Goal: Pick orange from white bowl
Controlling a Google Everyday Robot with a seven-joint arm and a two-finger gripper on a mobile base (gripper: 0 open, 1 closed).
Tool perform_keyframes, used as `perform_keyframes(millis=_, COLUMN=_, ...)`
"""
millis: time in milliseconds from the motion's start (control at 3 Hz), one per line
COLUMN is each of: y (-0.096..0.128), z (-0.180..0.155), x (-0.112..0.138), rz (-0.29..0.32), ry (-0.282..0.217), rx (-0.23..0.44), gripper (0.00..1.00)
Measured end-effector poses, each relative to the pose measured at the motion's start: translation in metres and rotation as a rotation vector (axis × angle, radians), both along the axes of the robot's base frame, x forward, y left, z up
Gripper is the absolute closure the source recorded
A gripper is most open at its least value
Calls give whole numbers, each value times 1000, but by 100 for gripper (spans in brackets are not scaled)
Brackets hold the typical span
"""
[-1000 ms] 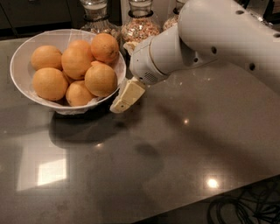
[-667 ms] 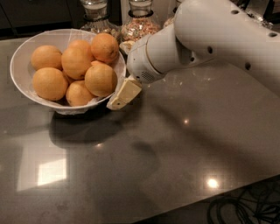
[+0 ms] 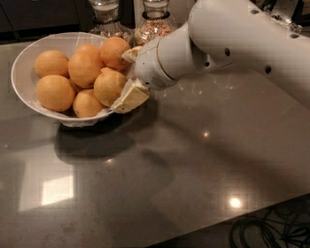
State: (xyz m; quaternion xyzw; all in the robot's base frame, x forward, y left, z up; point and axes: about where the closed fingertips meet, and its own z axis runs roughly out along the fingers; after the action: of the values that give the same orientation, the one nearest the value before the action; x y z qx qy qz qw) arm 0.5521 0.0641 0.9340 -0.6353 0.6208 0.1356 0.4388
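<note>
A dark, glossy tabletop (image 3: 193,184) is filling most of the view, with lamp glints showing on it. The white robot arm (image 3: 232,38) is stretching in from the upper right, its thick wrist ending just beside the bowl. The white bowl (image 3: 23,68) is sitting at the upper left of the tabletop, casting a shadow toward the camera, and it is holding a heap of oranges. Behind it two glass jars are standing side by side – one (image 3: 105,14) behind the bowl's far rim, one (image 3: 156,22) with speckled grain partly hidden by the arm. The orange (image 3: 106,85) nearest the arm is lying at the bowl's right side, resting against its neighbours. The gripper (image 3: 122,80) is hanging at the bowl's right rim with its cream fingers (image 3: 131,98) standing apart – the lower one over the rim just beside this orange, the upper one by the topmost orange (image 3: 114,51). Whether either finger is touching the fruit cannot be told.
</note>
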Motion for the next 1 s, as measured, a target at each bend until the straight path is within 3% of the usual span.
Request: perform_keyframes(millis=1000, y=24, z=1, x=-3, rz=48, ry=32, rx=24, gripper=25)
